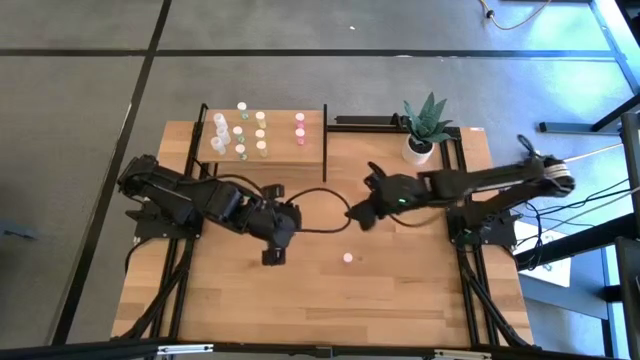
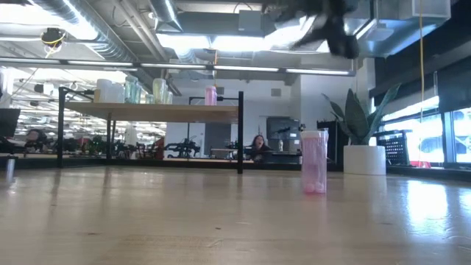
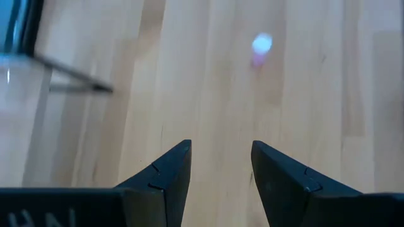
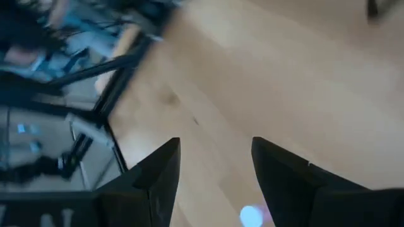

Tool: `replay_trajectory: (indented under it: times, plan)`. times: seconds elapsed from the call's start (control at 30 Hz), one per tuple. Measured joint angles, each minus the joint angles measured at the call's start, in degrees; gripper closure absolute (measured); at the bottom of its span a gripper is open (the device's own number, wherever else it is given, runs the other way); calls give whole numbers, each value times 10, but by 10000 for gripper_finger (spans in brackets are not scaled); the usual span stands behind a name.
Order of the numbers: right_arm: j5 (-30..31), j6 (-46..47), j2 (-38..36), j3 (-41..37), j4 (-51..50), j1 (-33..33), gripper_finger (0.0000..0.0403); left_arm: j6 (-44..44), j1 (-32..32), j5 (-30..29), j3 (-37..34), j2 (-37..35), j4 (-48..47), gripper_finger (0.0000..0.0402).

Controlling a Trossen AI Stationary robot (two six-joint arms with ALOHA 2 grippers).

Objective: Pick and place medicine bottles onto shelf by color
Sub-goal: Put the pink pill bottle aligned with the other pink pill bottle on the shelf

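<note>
Hovering your right gripper (image 4: 211, 183) empty, fingers spread, pink bottle (image 1: 348, 257) standing well below them; drop off-centre and you'll tip it; left gripper (image 3: 221, 183) gapes empty too, bottle ahead.

We see a light wood table (image 1: 400, 300), smooth, slight sheen; shelf (image 2: 147, 112) same pale wood with thin black posts; pink bottle (image 2: 314, 162) translucent plastic; gripper fingers (image 3: 167, 180) matt black.

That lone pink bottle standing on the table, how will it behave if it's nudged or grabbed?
The pink bottle stands tall and narrow, so a sideways nudge would probably tip it. Being round, it would likely roll afterwards. It looks small, probably light.
</note>
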Motion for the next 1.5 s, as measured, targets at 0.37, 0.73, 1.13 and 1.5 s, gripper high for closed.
replay_trajectory:
  times: [0.37, 0.73, 1.13, 1.5]
  plan:
    - [23, -345, -127, 0, 6, 104, 205, 152, 49, 91, 0, 62, 155, 243]
    - [-15, -467, -200, 0, 5, 156, 205, 162, 88, 135, 0, 178, 249, 243]
    - [-35, -503, -229, 0, -28, 161, 205, 203, 94, 217, 0, 273, 350, 243]
    - [-35, -501, -229, 0, -43, 161, 205, 204, 95, 198, 0, 303, 370, 243]
